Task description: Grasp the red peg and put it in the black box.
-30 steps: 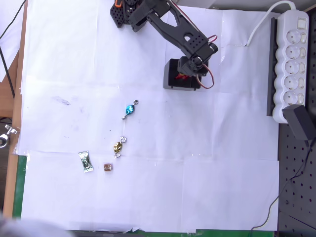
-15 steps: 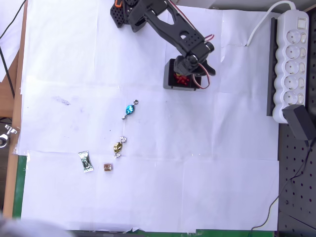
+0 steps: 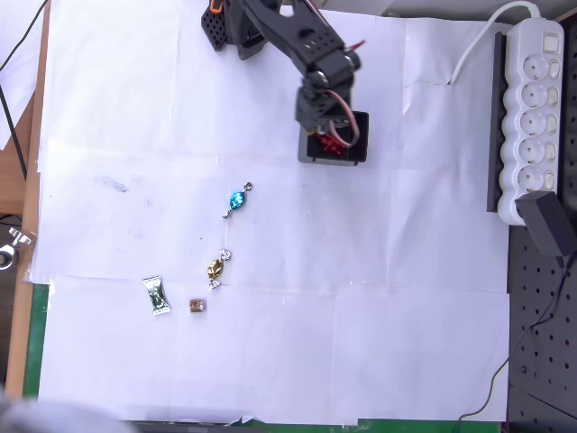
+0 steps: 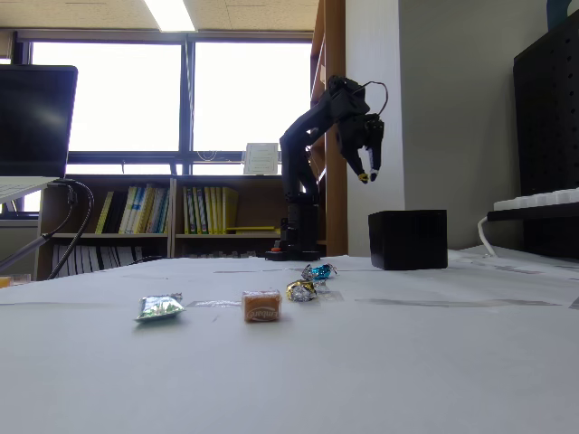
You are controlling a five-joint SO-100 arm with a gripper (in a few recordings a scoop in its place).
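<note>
Hanging above the black box (image 4: pixel 408 239), pincer (image 4: pixel 366 172), red pieces inside.

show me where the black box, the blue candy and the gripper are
black box (image 4: pixel 408 240): fixed view, its front wall.
blue candy (image 3: pixel 237 199): overhead view, middle of the wrapper.
gripper (image 4: pixel 367 175): fixed view, between the fingertips, raised above the box.

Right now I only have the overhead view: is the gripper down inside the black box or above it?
Observer: Above. In the fixed view the gripper hangs well over the black box, clear air between.
Operator: Fingers pointing down?
Observer: Yes, steeply down, tips about over the box's left edge in that view.
Operator: Peg between them?
Observer: Can't tell, too small. One fingertip has a yellowish spot.
</note>
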